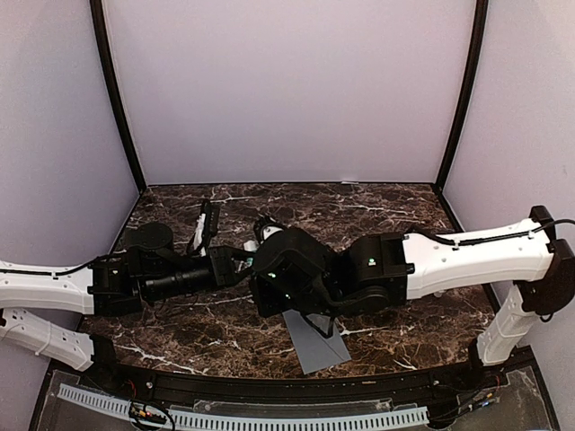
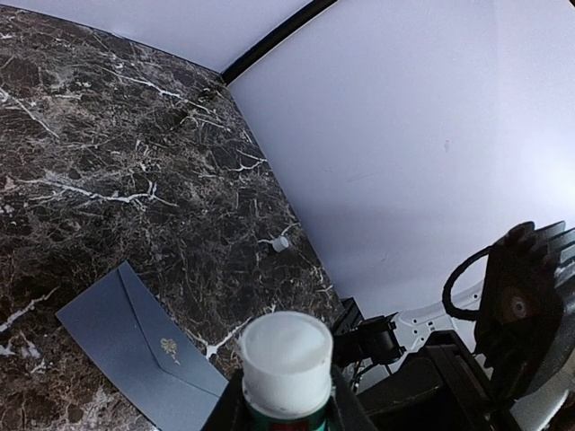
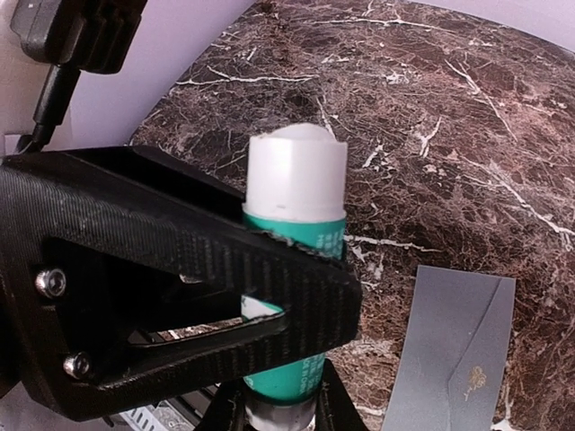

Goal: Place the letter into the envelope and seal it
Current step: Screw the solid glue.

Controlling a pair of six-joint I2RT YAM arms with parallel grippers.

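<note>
The slate-grey envelope (image 1: 316,341) lies flat on the marble table near the front edge, flap folded down, with a small gold emblem (image 2: 168,348) on it. The letter does not show in any view. A green glue stick (image 3: 296,269) with a white top (image 2: 286,355) is held in the air between both arms, above and to the left of the envelope. My left gripper (image 2: 286,400) is shut round the stick's body; its black finger (image 3: 225,260) crosses the stick in the right wrist view. My right gripper (image 3: 278,409) is shut on the stick's lower end.
A small white cap-like piece (image 2: 280,243) lies on the marble close to the wall. Pale walls with black corner posts (image 1: 115,99) close the table in on three sides. Both arms (image 1: 467,256) crowd the table's middle, and a cable tray (image 1: 243,417) runs along the front.
</note>
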